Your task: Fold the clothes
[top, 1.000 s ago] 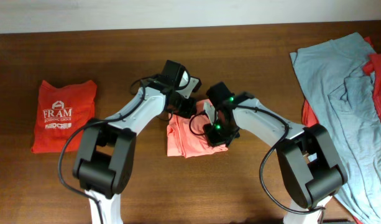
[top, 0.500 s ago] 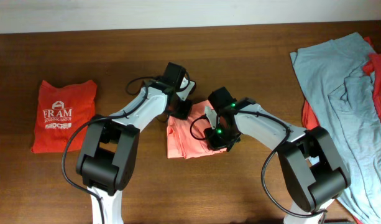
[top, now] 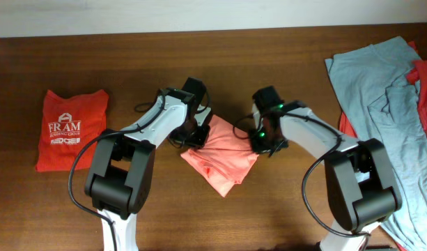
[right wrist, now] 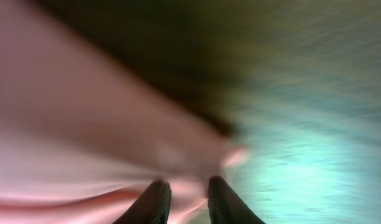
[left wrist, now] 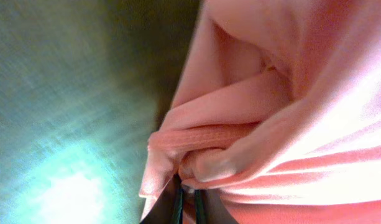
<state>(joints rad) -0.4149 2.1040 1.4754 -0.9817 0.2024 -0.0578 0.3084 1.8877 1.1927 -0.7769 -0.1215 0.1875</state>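
Observation:
The salmon-pink T-shirt (top: 221, 159) lies mid-table as a partly folded diamond, stretched between both grippers. My left gripper (top: 197, 137) is shut on its left corner. In the left wrist view the fingers (left wrist: 187, 199) pinch bunched pink cloth (left wrist: 283, 112). My right gripper (top: 259, 139) is letting go of the shirt's right corner. In the blurred right wrist view the fingers (right wrist: 187, 194) have pink cloth (right wrist: 84, 124) between them.
A folded orange-red shirt with white "FRAM" lettering (top: 70, 129) lies at the far left. A light grey-blue shirt (top: 377, 90) is spread at the right edge, with a red shirt (top: 426, 87) partly under it. The table is dark wood (top: 283, 63).
The grippers have moved apart: the right one up and to the right, the left one slightly down. The pink shirt has gone from a compact rectangle to a stretched, turned diamond.

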